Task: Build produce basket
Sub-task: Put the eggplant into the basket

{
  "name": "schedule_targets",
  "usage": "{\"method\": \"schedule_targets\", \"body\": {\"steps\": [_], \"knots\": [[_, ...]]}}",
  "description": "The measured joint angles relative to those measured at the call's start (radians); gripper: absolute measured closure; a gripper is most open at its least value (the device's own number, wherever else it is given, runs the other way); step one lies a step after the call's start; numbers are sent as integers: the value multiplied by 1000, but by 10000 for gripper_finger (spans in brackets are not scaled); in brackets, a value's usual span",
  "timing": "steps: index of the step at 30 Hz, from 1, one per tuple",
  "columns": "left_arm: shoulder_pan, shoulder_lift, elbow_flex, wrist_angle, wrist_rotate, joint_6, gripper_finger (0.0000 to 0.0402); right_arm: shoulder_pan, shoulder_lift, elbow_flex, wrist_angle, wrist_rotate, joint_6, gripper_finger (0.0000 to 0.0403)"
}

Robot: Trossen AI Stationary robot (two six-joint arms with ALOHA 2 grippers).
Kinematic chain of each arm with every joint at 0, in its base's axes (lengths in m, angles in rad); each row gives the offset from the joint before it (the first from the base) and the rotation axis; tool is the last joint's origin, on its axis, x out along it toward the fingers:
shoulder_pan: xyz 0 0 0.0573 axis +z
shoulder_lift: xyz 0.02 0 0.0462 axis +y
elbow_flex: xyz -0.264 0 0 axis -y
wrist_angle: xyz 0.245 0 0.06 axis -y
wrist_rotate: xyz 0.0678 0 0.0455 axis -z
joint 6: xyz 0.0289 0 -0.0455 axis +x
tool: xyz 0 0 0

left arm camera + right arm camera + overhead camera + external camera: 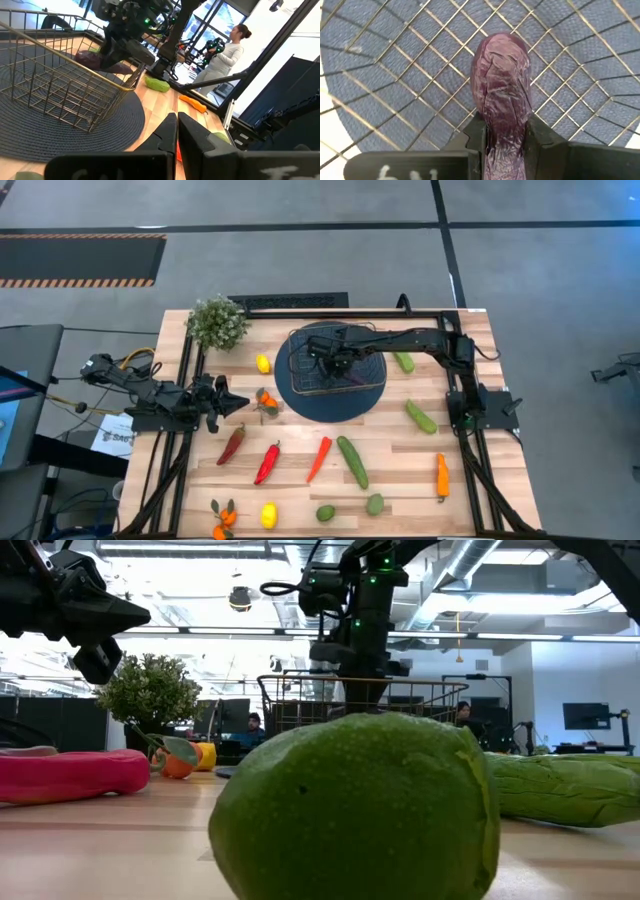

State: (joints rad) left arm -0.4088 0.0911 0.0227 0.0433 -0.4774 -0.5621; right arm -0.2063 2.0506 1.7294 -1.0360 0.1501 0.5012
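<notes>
While the right gripper [504, 137] hangs over the wire basket [336, 365], its two fingers are clamped around the middle of a purple eggplant [502, 85]. The eggplant's long axis runs nearly level, crosswise to the fingers, its rounded end pointing sideways above the mesh floor and the dark blue mat [300, 405] below. Off at the table's left edge, the left gripper [177, 131] waits with fingers pressed together.
</notes>
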Motion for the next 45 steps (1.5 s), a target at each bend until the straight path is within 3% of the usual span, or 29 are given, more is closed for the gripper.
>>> {"method": "schedule_targets", "body": {"steps": [16, 41, 45], "knots": [[0, 0, 0, 0, 27, -1, 401, -71, 0, 0, 75, -37, -64, 326], [0, 0, 0, -2, 26, -11, 401, -30, 130, 2, 98, -76, -97, 326], [0, 0, 0, -2, 26, -11, 401, -23, 130, 1, 96, -77, -110, 265]]}}
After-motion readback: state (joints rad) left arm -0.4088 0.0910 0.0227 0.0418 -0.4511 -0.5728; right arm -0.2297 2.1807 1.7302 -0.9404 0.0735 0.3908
